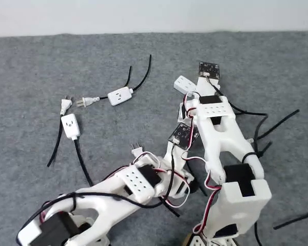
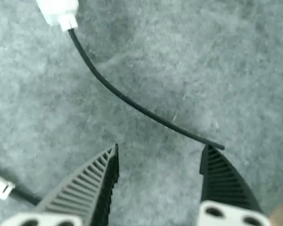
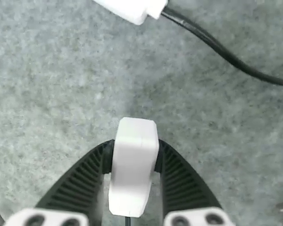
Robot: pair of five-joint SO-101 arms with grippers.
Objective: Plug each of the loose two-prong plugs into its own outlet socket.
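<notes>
Three outlet sockets [image 1: 119,96] and three two-prong plugs [image 1: 65,105] are showing on grey carpet [image 1: 31,66] from above. Left gripper [image 2: 161,148] is hanging spread over a black cord [image 2: 132,104]. Right gripper [image 3: 133,143] is pinching one white socket [image 3: 132,169].

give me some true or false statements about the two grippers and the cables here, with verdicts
1. The arms work over a gray carpet. True.
2. The right gripper has its jaws shut on a white block. True.
3. The left gripper has its jaws clamped on a black cable. False: its jaws stand open, and the cable lies on the carpet, not gripped between them.
4. No outlet lies loose on the carpet. False: a white outlet lies on it, away from both arms.
</notes>
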